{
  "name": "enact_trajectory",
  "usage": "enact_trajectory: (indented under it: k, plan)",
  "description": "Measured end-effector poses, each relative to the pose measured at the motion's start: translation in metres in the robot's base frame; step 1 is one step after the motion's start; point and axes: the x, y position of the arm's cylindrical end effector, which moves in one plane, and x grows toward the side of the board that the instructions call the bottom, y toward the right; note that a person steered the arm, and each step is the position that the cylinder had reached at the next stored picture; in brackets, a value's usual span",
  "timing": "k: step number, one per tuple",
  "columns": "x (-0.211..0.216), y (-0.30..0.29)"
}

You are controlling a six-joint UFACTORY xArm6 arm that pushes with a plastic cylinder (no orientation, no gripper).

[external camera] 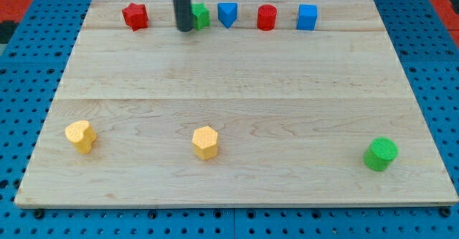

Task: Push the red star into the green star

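Starting at the view's left, the red star (135,16) sits near the top edge of the wooden worktop (237,102), first in a row of blocks that runs along that edge. Just to its right, with a clear strip of bare wood between them, stands my tool, the dark rod, and my tip (184,29) rests on the wood a little lower in the view than the star. So the red star lies to the left of my tip and slightly above it, apart from it, not touching. The tool is a plain rod with nothing to open or close and it holds nothing. Right beside the rod on its other side is the green star (200,15), partly hidden behind the rod, so I cannot tell whether the two touch. The rod therefore stands between the red star and the green star. Next in the row come a blue block (227,13) with a pointed lower end, a red cylinder (267,17), and a blue cube (307,17). Lower down, near the view's bottom, lie a yellow heart-like block (80,136) at the left, a yellow hexagon (205,142) near the middle, and a green cylinder (380,154) at the right.
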Motion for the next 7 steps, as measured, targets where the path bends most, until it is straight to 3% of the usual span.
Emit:
enact_trajectory:
  k: [1, 2, 3, 5, 7]
  plan:
    - [0.003, -0.101]
    - [-0.053, -0.160]
    - [-0.056, -0.192]
    - [-0.056, -0.191]
    - [-0.050, -0.126]
